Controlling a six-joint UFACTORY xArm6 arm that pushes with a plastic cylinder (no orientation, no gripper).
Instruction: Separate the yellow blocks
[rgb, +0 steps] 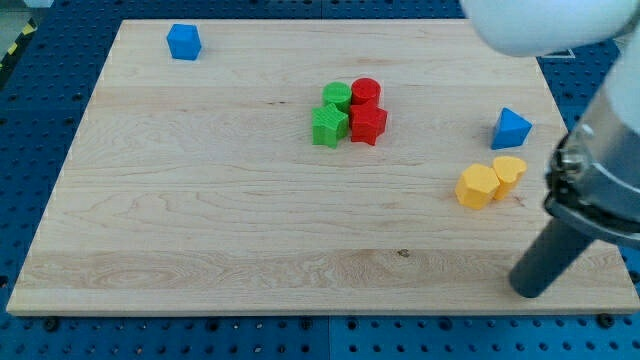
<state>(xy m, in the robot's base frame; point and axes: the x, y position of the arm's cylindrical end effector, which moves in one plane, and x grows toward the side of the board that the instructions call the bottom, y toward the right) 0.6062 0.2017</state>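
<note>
Two yellow blocks lie touching at the view's right: a larger hexagonal yellow block (476, 186) and a smaller yellow block (509, 172) just to its upper right. My tip (527, 291) is at the view's lower right, below and slightly right of the yellow pair, apart from them. The dark rod rises from it toward the view's right edge.
A blue triangular block (511, 128) sits just above the yellow pair. A cluster of two green blocks (329, 126) and two red blocks (367, 122) sits mid-board. A blue block (184, 42) is at the top left. The wooden board's edge (320, 312) runs along the bottom.
</note>
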